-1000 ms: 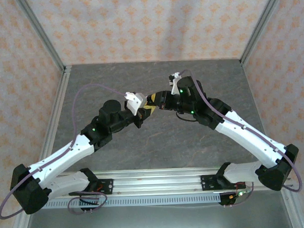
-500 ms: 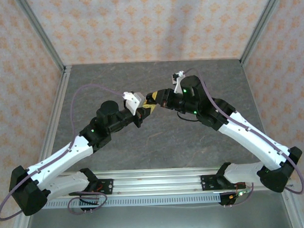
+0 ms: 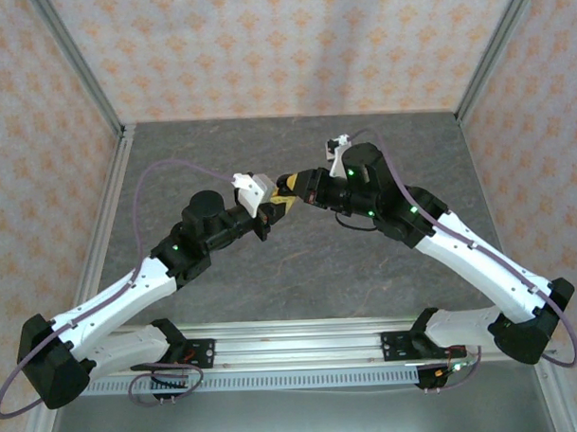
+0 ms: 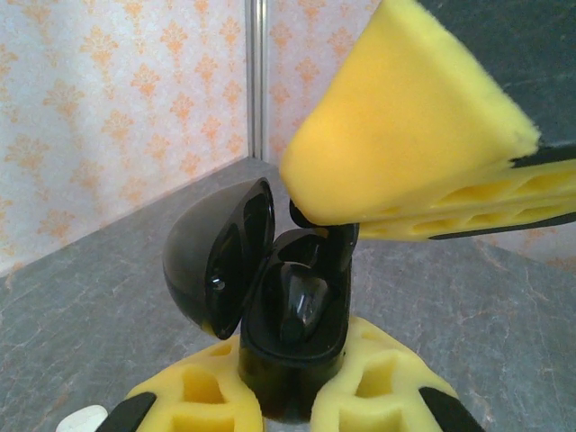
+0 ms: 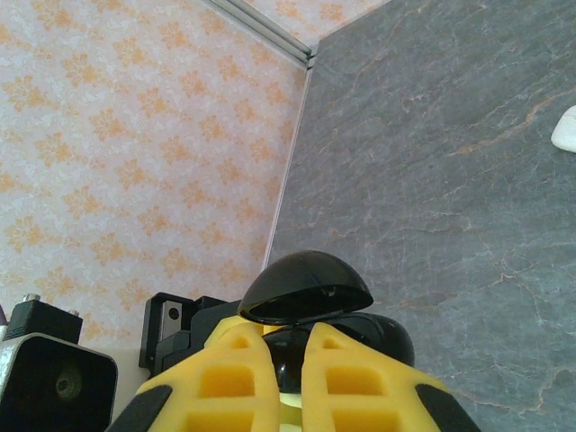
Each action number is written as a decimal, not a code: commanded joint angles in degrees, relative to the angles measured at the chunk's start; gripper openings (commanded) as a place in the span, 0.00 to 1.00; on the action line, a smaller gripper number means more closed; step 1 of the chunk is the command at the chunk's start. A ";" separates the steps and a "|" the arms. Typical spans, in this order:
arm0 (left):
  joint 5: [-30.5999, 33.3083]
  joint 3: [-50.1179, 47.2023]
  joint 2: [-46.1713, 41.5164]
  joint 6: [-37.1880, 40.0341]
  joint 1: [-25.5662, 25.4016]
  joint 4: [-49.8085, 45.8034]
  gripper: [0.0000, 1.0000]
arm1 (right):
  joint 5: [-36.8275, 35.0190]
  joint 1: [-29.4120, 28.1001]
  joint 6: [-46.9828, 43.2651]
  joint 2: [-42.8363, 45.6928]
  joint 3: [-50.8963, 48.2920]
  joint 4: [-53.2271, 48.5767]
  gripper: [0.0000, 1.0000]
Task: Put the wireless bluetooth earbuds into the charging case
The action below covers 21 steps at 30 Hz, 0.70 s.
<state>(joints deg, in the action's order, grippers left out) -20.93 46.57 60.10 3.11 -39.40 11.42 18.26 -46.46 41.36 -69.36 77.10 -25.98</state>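
Since the earlier frame, the charging case [image 4: 200, 265] has stayed in about the same place, above the bench [image 3: 300, 272]. Below the case, the left gripper [image 4: 292, 371] is clamped on its lower body. The case is held upright, with its lid swung open to the left. Just above the case's open well, a black earbud [image 4: 317, 229] is pinched in the right gripper [image 5: 290, 351], and the earbud touches the case rim.

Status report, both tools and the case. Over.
Left tool shut on charging case, lid open. Right tool shut on black earbud at case mouth. Nothing blocking.
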 commanded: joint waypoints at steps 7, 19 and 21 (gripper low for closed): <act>-0.43 0.72 -1.11 1.10 -0.64 4.14 0.00 | 1.23 -0.74 0.25 -0.73 0.56 -2.36 0.11; -0.33 0.79 -1.56 1.26 -0.61 3.79 0.00 | -3.38 -0.83 -2.01 -2.42 1.39 -8.72 0.16; -0.28 0.80 -1.56 1.37 -0.66 3.79 0.00 | -2.98 -0.83 -2.03 -2.88 1.67 -8.86 0.19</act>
<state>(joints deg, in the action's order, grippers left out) -20.93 46.44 60.10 3.55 -39.77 10.22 16.69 -46.85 40.64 -70.89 78.02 -28.93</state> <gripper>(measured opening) 0.113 0.189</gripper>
